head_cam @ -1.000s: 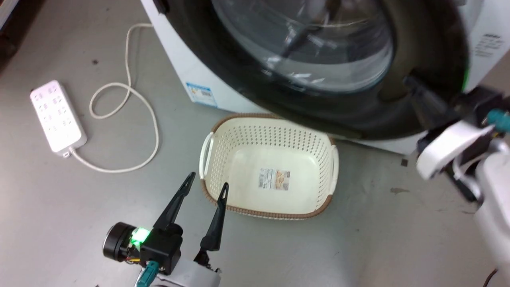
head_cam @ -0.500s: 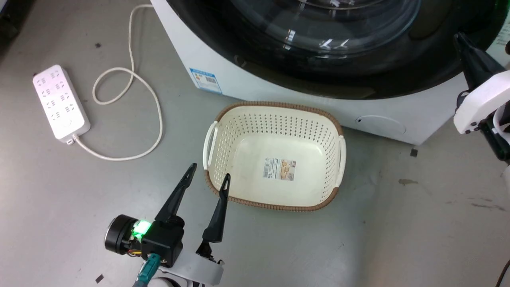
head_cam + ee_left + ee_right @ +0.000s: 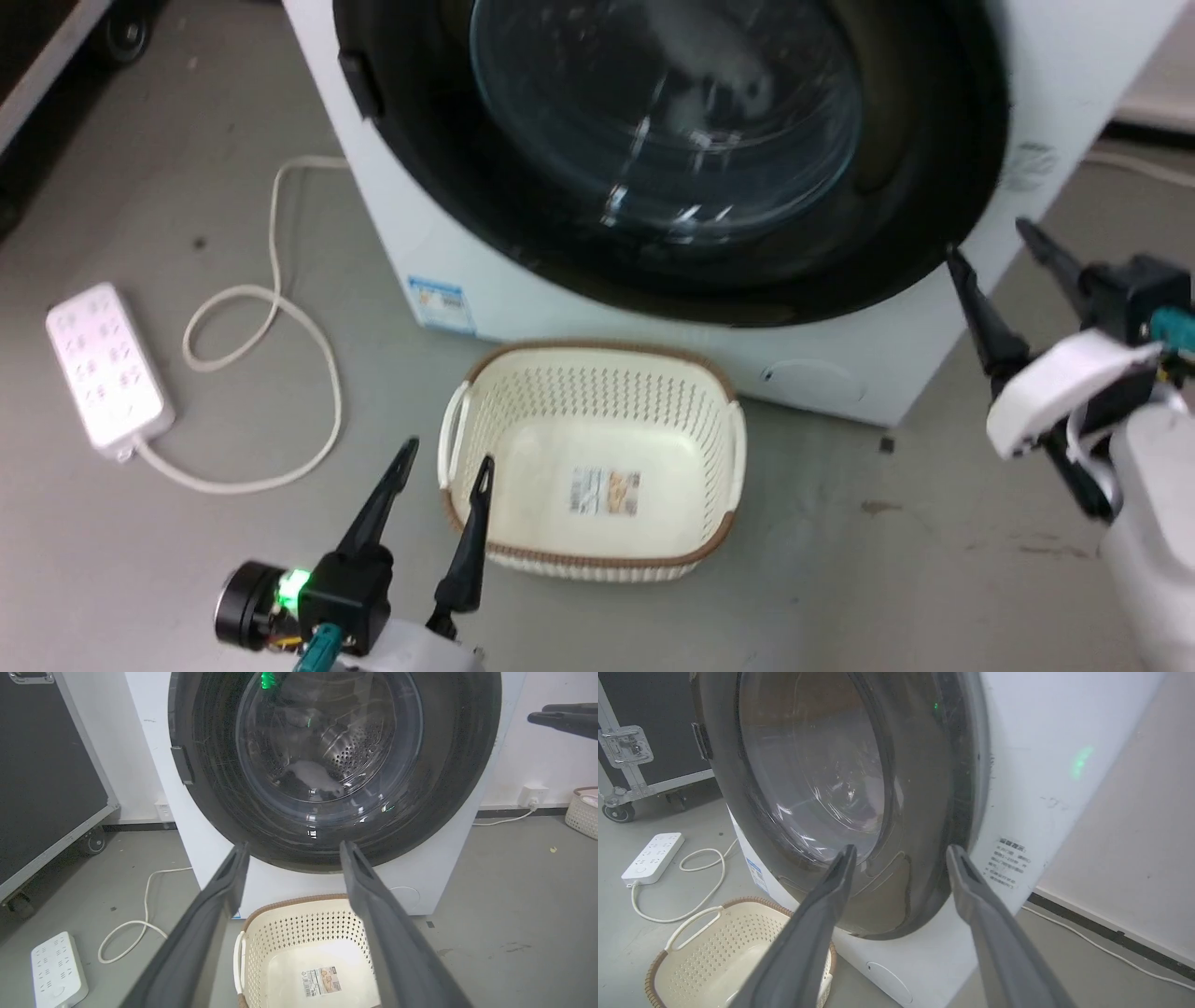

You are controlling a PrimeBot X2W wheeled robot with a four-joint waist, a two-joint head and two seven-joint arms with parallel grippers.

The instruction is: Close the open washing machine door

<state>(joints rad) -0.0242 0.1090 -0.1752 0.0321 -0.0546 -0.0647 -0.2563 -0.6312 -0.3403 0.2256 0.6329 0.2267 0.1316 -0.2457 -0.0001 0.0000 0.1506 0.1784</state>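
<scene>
The washing machine point(image 3: 429, 233) is a white box standing ahead of me. The washing machine door point(image 3: 934, 187), black-framed with a bulging glass window, lies flat against its front. In the right wrist view the door's rim point(image 3: 924, 812) meets the white panel point(image 3: 1041, 765). My right gripper point(image 3: 987, 239) is open, just right of the door's lower edge and apart from it, holding nothing. My left gripper point(image 3: 446, 457) is open low over the floor by the basket's left rim. It faces the door point(image 3: 467, 765) from a distance, and its fingers point(image 3: 219, 896) are empty.
A cream perforated basket point(image 3: 597, 392) sits on the floor below the door. A white power strip point(image 3: 107, 373) with a looped cord point(image 3: 308, 373) lies to the left. A black wheeled case point(image 3: 46, 765) stands far left. A second basket point(image 3: 581, 812) and a wall socket are at the right.
The head camera has shifted. The door went from standing off the machine to lying flat on its front. My right gripper has come off the door frame. The left gripper has kept its pose.
</scene>
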